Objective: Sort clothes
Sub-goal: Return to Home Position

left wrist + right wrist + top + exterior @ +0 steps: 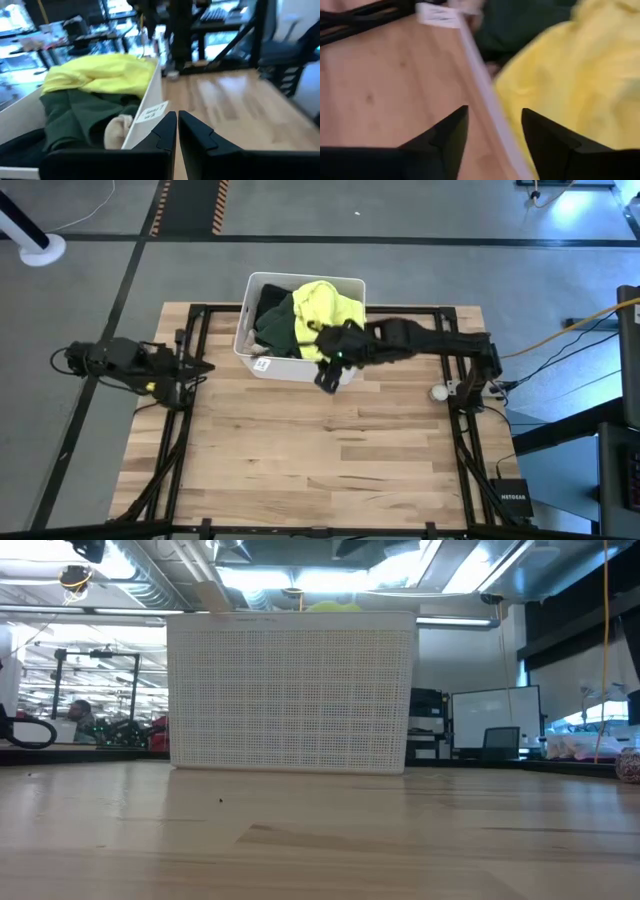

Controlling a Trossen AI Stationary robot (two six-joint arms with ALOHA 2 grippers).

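- We see the clothes all inside the white bin at the worktop's far edge. The neon yellow shirt is on top, the dark green garment beside it, and a black one behind.
- The right claw hangs over the bin's near right corner, fingers apart.
- The left claw waits at the worktop's left edge, fingers together.
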